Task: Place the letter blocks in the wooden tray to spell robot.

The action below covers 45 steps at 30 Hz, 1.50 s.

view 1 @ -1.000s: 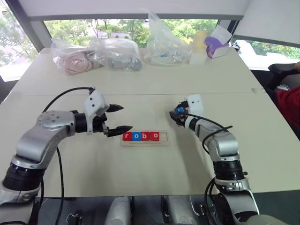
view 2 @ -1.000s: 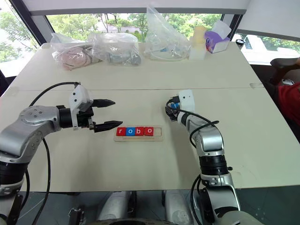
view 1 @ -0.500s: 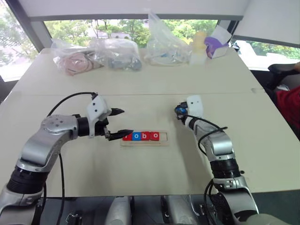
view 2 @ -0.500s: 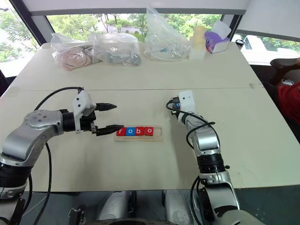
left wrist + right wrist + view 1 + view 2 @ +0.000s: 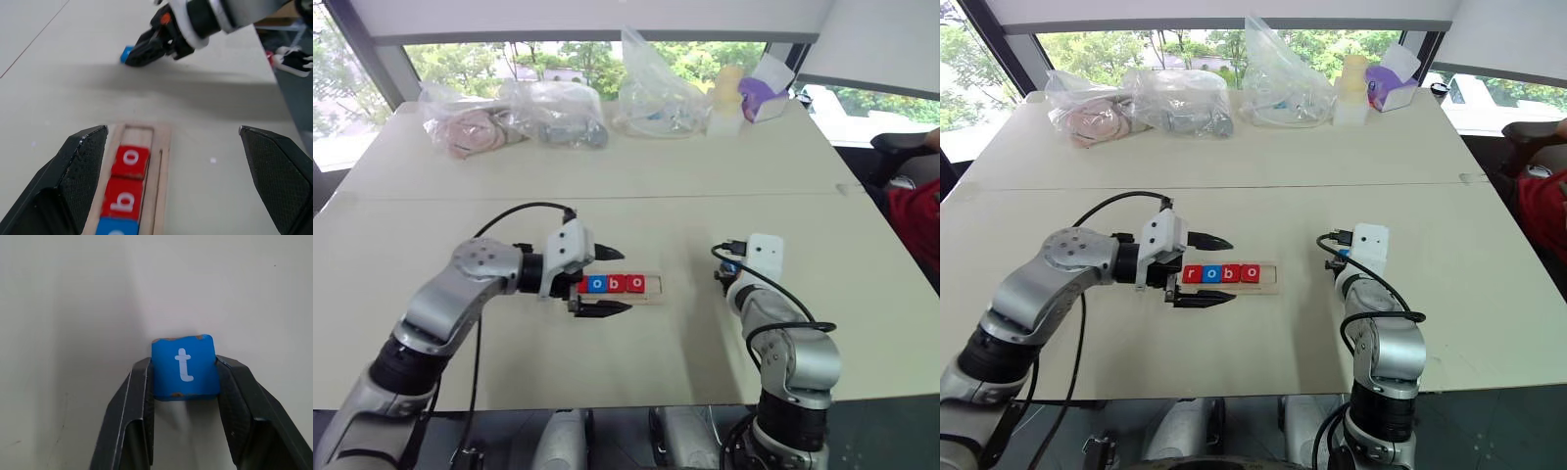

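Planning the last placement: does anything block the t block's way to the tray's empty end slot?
Nothing visible does. The right hand grips the t block, and bare table lies between it and the wooden tray. The left hand straddles the tray's other end.

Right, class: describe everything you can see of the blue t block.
The blue t block is a small flat square tile, glossy blue with a white lowercase t and chipped top corners. It sits clamped between the right gripper's two black fingers, over the pale table, off to the right of the wooden tray, whose last slot is empty.
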Tool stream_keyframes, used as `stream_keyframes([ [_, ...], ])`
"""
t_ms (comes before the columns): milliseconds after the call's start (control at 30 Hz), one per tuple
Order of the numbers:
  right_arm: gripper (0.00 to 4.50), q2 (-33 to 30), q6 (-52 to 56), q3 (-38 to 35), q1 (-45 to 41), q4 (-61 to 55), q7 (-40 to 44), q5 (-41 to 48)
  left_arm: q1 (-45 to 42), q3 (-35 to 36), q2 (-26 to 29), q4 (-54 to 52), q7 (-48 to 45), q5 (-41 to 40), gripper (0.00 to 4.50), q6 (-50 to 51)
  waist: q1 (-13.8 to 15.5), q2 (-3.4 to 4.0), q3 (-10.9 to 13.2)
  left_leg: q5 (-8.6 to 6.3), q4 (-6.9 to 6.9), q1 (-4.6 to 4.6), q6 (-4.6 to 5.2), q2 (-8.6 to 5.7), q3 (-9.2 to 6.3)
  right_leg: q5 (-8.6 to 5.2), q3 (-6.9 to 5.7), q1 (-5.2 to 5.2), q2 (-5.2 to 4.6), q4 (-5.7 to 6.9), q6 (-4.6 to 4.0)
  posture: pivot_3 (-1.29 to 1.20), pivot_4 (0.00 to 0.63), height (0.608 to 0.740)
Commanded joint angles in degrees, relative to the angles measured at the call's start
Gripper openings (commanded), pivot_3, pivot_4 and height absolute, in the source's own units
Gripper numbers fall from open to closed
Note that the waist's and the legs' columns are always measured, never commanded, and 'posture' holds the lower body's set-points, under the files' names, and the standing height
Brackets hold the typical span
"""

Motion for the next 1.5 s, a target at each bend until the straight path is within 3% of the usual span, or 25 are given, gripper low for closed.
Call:
stream_keyframes([
  [33, 2.69, 2.43, 0.15, -1.52, 0.27, -0.23, -0.59, 0.67, -1.1, -0.76, -0.48, 1.14, -1.33, 0.75, 4.5, -1.63, -0.07, 0.0, 0.0, 0.0, -0.02, 0.0, 0.0, 0.0, 0.01, 0.0, 0.0, -0.01, 0.0, 0.0, 0.0, 0.0, 0.15, 0.735],
  [133, 4.08, -0.86, 0.15, -1.58, -0.51, -0.59, 0.73, 0.92, -1.38, -0.51, -0.09, 2.03, -2.54, 0.36, 4.5, -1.28, -0.03, 0.0, 0.0, 0.0, -0.06, 0.0, 0.0, 0.0, -0.01, 0.0, 0.0, -0.01, 0.01, -0.01, 0.01, 0.0, 0.15, 0.735],
  [233, 4.08, -6.86, -3.52, -4.48, -3.48, -0.47, 5.13, 2.77, -1.17, 0.87, 1.72, 2.12, -4.12, -0.82, 4.5, 0.17, 0.05, 0.01, 0.01, 0.0, -0.03, -0.05, 0.0, -0.04, -0.01, -0.01, -0.01, -0.02, -0.04, -0.02, 0.01, 0.0, 0.15, 0.735],
  [333, 4.08, -17.63, -11.01, -6.29, -7.1, 4.34, 17.94, 8.52, -0.7, 3.68, 3.53, 1.9, -5.58, -3.78, 4.5, 2.12, -0.06, 0.05, 0.07, 0.0, 0.04, -0.06, 0.0, -0.06, 0.07, 0.0, 0.02, -0.01, -0.08, -0.09, 0.02, 0.0, 0.15, 0.735],
  [467, 4.08, -37.68, -28.09, -1.34, -4.27, 15.77, 47.14, 14.04, -0.54, 8.56, 6.55, 0.84, -8.02, -10.25, 4.5, 7.31, -0.06, 0.01, 0.06, -0.04, -0.05, -0.02, 0.06, -0.04, 0.07, -0.03, -0.03, 0.07, 0.0, -0.16, 0.07, 0.0, 0.15, 0.735],
  [567, 4.08, -43.64, -38.07, 0.37, -4.89, 28.45, 59.15, 15.38, 1.31, 9.29, 11.72, -0.97, -11.31, -10.83, 4.5, 8.59, -0.24, -0.01, 0.07, -0.12, -0.08, -0.02, 0.21, -0.03, 0.07, -0.05, -0.1, 0.11, 0.12, -0.17, 0.05, 0.0, 0.15, 0.735],
  [700, 4.08, -46.94, -50.09, 3.82, -6.93, 40.38, 68.8, 13.92, 4.5, 11.98, 16.47, -0.96, -12.05, -10.16, 4.5, 7.28, -0.16, 0.06, 0.13, -0.13, -0.07, 0.03, 0.22, 0.02, 0.08, -0.04, -0.02, 0.08, 0.08, -0.15, 0.05, 0.0, 0.15, 0.735],
  [833, 4.08, -47.11, -57.9, 6.61, -8.62, 47.72, 73.54, 12.58, 6.87, 15.1, 17.75, -2.91, -10.14, -11.74, 4.5, 8.79, -0.04, 0.05, 0.13, -0.13, 0.05, 0.03, 0.22, 0.03, 0.07, -0.04, -0.02, 0.12, 0.03, -0.15, 0.06, 0.0, 0.15, 0.735],
  [1067, 4.08, -47.08, -67.44, 10.46, -10.28, 56.56, 75.97, 8.68, 9.95, 18.52, 18.17, -6.89, -6.77, -14.5, 4.5, 11.91, 0.08, 0.05, 0.13, -0.12, 0.07, 0.02, 0.21, 0.01, 0.07, -0.03, -0.02, 0.14, -0.05, -0.15, 0.07, 0.0, 0.15, 0.735],
  [1300, 4.08, -46.78, -70.31, 10.59, -12.49, 64.29, 76.76, 8.31, 10.27, 19.41, 19.36, -7.1, -6.03, -15.1, 4.5, 12.59, 0.09, 0.05, 0.13, -0.12, 0.1, 0.12, 0.21, 0.01, 0.06, -0.03, -0.02, 0.25, -0.05, -0.12, 0.06, 0.0, 0.15, 0.735],
  [1400, 2.78, -46.75, -71.23, 10.6, -12.23, 66.25, 78.12, 8.72, 10.1, 19.25, 19.62, -6.92, -6.0, -15.18, 4.5, 12.47, 0.13, 0.04, 0.13, -0.12, 0.13, 0.17, 0.2, 0.0, 0.06, -0.03, -0.02, 0.31, -0.06, -0.12, 0.06, 0.0, 0.15, 0.735],
  [1500, 1.19, -46.6, -71.6, 10.5, -12.16, 66.83, 77.85, 8.74, 10.09, 19.07, 19.83, -6.69, -6.06, -15.0, 4.5, 12.24, 0.1, 0.04, 0.12, -0.12, 0.13, 0.21, 0.2, 0.01, 0.06, -0.03, -0.02, 0.35, -0.06, -0.12, 0.06, 0.0, 0.15, 0.735],
])
